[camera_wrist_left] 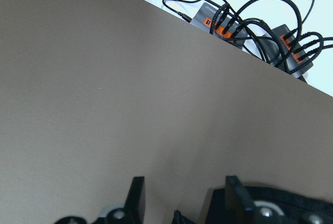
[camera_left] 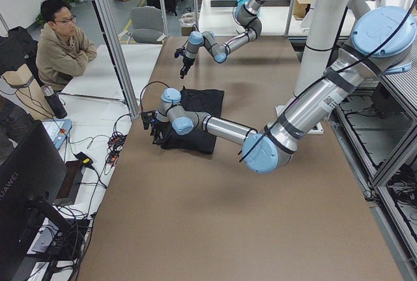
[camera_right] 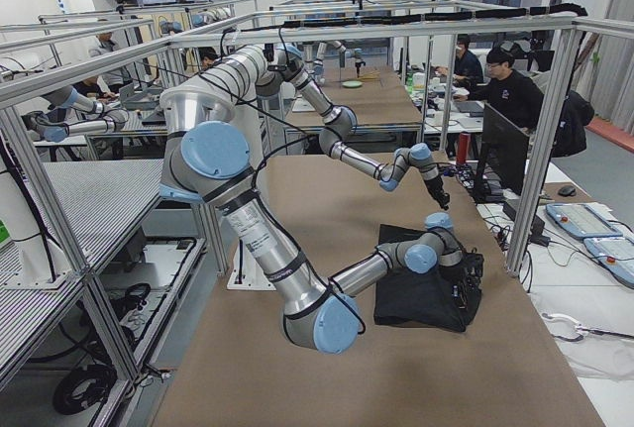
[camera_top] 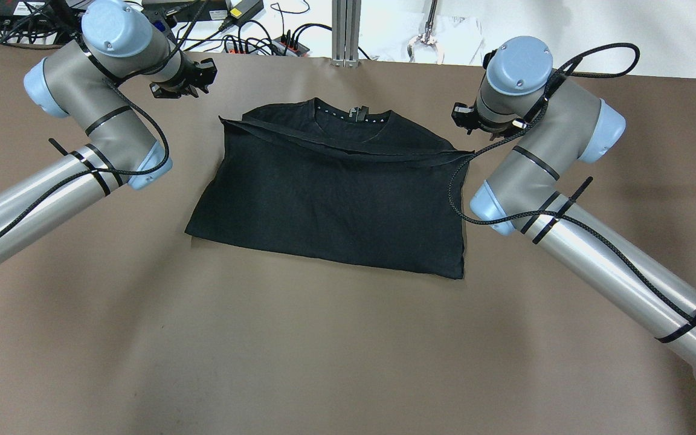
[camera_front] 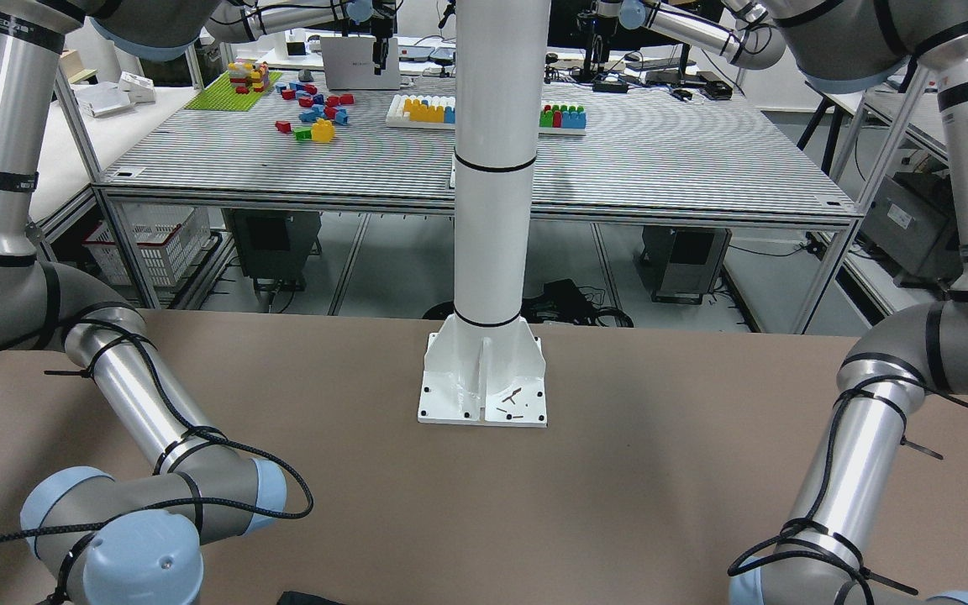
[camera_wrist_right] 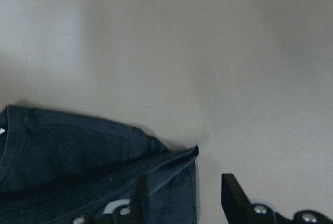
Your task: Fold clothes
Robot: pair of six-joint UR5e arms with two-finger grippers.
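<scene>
Black cloth fills the middle of the brown desk: it is the shirt, lying flat between the two arms. Its bottom half is folded up, and the hem sits just under the neck hole. That hem runs a bit slanted, not straight.

The left pincer is wide apart and holds nothing. It hangs over bare desk, just beside the shirt's top corner on that side. The right pincer is also spread and holds nothing. It sits by the other top corner, with the cloth edge right under it.

I think one fold is done and more folds are needed.

Things could go wrong. A pincer might pinch only the top layer, so the fold would pull open. If one arm tugs harder, the shirt may slide or bunch up. The black cord on the right arm hangs close to the shirt's side and could catch it.
</scene>
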